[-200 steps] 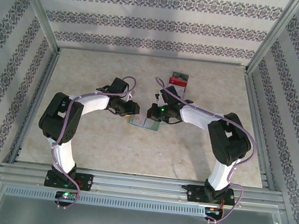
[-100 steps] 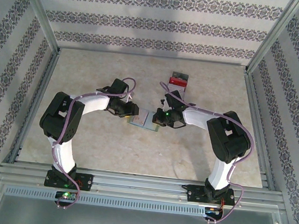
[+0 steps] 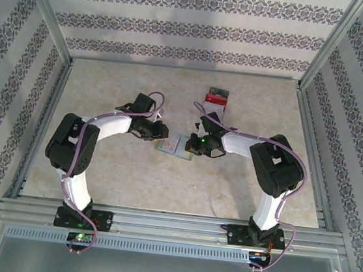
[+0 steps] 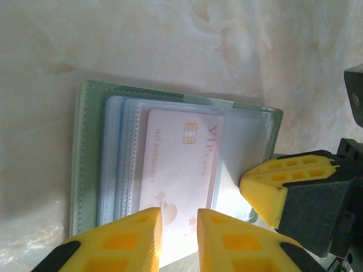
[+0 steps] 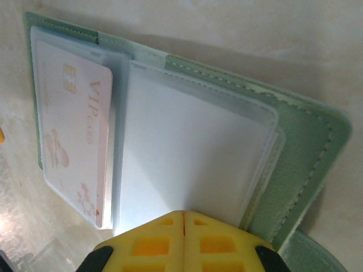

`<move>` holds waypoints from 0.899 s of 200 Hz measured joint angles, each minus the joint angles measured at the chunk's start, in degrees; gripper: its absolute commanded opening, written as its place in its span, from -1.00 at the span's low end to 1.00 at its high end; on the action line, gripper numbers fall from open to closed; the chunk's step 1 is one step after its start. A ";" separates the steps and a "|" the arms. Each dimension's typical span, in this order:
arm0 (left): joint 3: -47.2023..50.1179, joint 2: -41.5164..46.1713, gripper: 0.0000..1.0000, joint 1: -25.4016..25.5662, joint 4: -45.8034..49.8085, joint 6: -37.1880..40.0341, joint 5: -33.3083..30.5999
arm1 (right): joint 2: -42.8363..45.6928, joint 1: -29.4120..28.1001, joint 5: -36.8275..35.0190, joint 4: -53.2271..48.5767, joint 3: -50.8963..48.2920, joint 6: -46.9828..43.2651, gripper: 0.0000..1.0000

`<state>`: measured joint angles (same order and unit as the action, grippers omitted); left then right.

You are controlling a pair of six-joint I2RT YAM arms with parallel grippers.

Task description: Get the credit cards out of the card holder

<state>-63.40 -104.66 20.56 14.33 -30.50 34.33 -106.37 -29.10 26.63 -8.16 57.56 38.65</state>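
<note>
The card holder (image 3: 175, 146) is lying open on the table (image 3: 111, 174) between the arms. The right gripper (image 5: 184, 235), fingers shut together, is pinning its clear sleeve (image 5: 193, 147). The left gripper (image 4: 178, 235), jaws nearly together, is working at the pink VIP card (image 4: 181, 164), though no grip can be confirmed. Likely next: a firm pinch, then sliding the card out.

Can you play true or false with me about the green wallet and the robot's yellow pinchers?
1. The card holder lies open. True.
2. The card showing inside it is blue. False: it is pink, with VIP written on it.
3. The right gripper has its jaws shut together. True.
4. The left gripper has its jaws squeezed tight. False: there is a gap between them, right at the pink card's edge.
5. A red and grey stack of cards lies farther back on the table. True.
</note>
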 measured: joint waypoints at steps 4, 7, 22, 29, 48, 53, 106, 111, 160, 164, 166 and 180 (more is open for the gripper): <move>-0.09 -0.31 -0.58 0.00 -0.13 0.00 0.22 | -0.04 0.00 0.00 0.07 0.00 0.00 -1.00; -0.15 -0.52 -0.59 0.00 -0.17 0.00 0.42 | -0.04 0.00 0.00 0.11 0.00 0.00 -1.00; -0.59 -1.60 -0.60 0.00 -0.37 0.00 1.33 | -0.11 0.00 0.00 0.31 0.00 0.00 -1.00; -0.66 -1.95 -0.61 0.00 -0.44 -0.02 1.55 | -0.11 0.00 0.00 0.33 0.00 -0.02 -1.00; -0.96 -2.73 -0.61 0.00 -0.46 0.02 1.64 | -0.20 0.02 0.00 0.35 0.00 -0.04 -1.00; -1.01 -2.89 -0.62 0.00 -0.44 0.02 1.49 | -0.20 0.02 0.00 0.33 0.00 -0.09 -1.00; -1.03 -3.04 -0.62 0.00 -0.39 0.28 -0.44 | -0.22 0.46 0.13 0.33 -0.09 -2.23 -1.00; -1.03 -3.04 -0.62 0.00 -0.39 0.31 -0.55 | -0.20 0.52 0.24 0.31 -0.11 -2.45 -1.00; -1.03 -3.43 -0.63 0.00 -0.33 0.50 -2.23 | -0.20 0.87 1.01 0.96 -0.59 -3.08 -1.00; -1.01 -3.52 -0.63 0.00 -0.33 0.50 -2.25 | -0.20 0.90 1.05 0.98 -0.59 -3.08 -1.00; -1.01 -3.54 -0.63 0.00 -0.33 0.50 -2.25 | -0.20 0.90 1.05 0.98 -0.59 -3.08 -1.00; -0.96 -3.69 -0.63 0.00 -0.35 0.50 -2.23 | -0.20 0.90 1.18 1.07 -0.63 -3.08 -1.00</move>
<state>-64.36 -108.36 20.56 13.98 -30.00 32.10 -106.56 -28.21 27.81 -7.09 56.93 35.57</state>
